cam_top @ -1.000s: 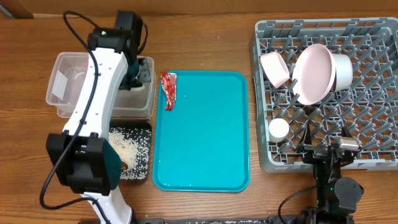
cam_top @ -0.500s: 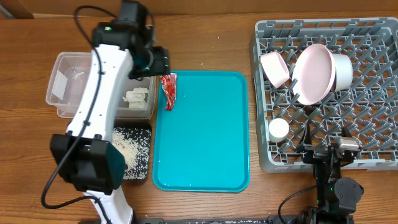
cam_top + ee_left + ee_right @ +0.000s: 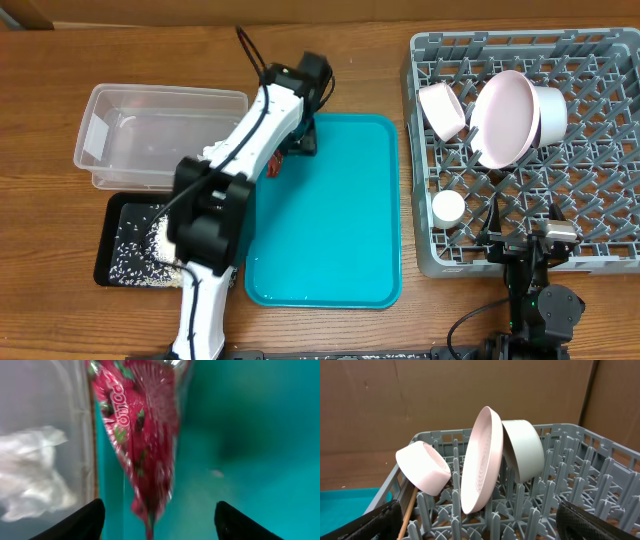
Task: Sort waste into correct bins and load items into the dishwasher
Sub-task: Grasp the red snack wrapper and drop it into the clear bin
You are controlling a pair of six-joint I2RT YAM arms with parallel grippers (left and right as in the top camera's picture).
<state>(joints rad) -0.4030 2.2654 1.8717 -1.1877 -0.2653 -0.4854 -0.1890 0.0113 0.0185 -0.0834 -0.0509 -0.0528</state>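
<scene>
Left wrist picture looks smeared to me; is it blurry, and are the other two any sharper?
Left wrist view: yes, the red wrapper and white tissue are smeared and soft, very close to the lens. Overhead view: crisp, evenly lit. Right wrist view: the plate and rack are sharp.

Red wrapper [image 3: 147, 435] apparently lies beside clear tub [image 3: 160, 95].
</scene>
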